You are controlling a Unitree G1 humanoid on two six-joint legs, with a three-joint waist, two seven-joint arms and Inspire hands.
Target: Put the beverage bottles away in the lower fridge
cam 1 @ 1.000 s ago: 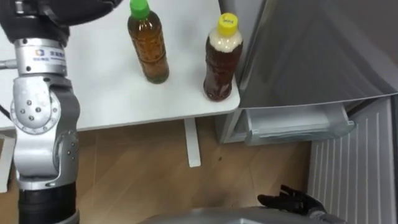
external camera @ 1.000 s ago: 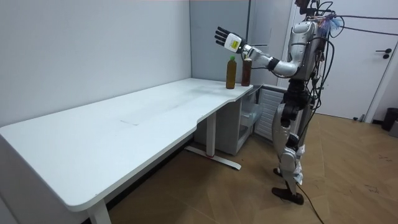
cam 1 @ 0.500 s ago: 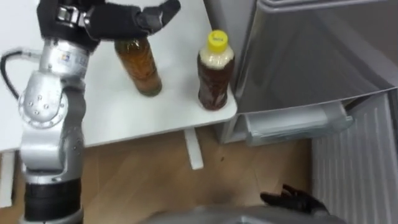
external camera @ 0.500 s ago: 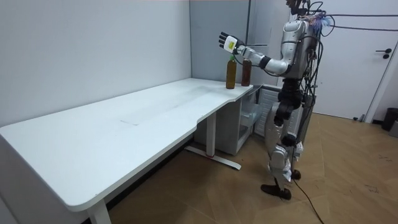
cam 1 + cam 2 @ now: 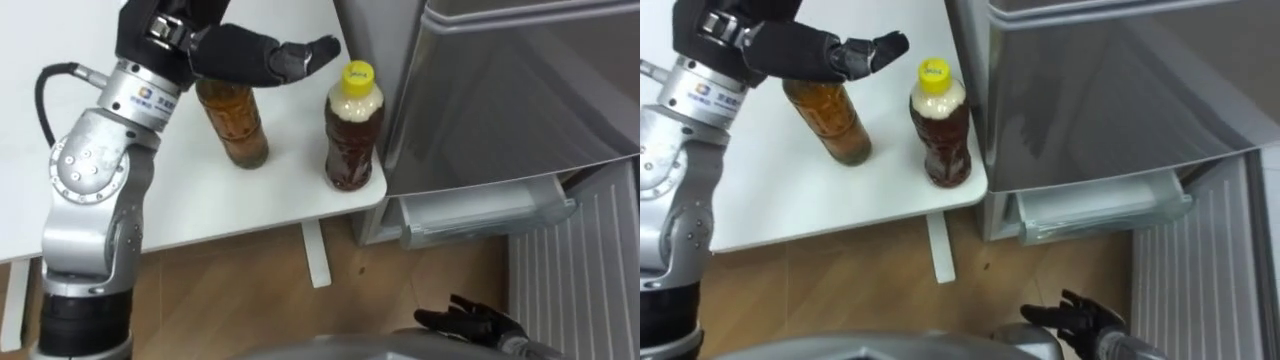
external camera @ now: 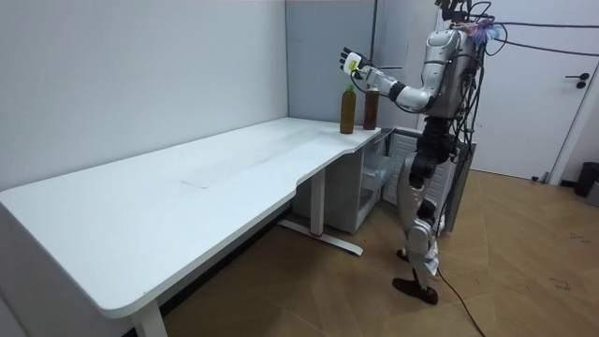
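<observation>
L hand [image 5: 235, 50] at 11 o'clock, fingers straight, stretched over top of tea bottle [image 5: 235, 125] on worktop [image 5: 150, 200]. Yellow-cap bottle [image 5: 353, 130] at its 3 o'clock, at worktop corner, just beside fridge [image 5: 500, 90]. R hand [image 5: 478, 322] at 5 o'clock, low, fingers loosely spread.
</observation>
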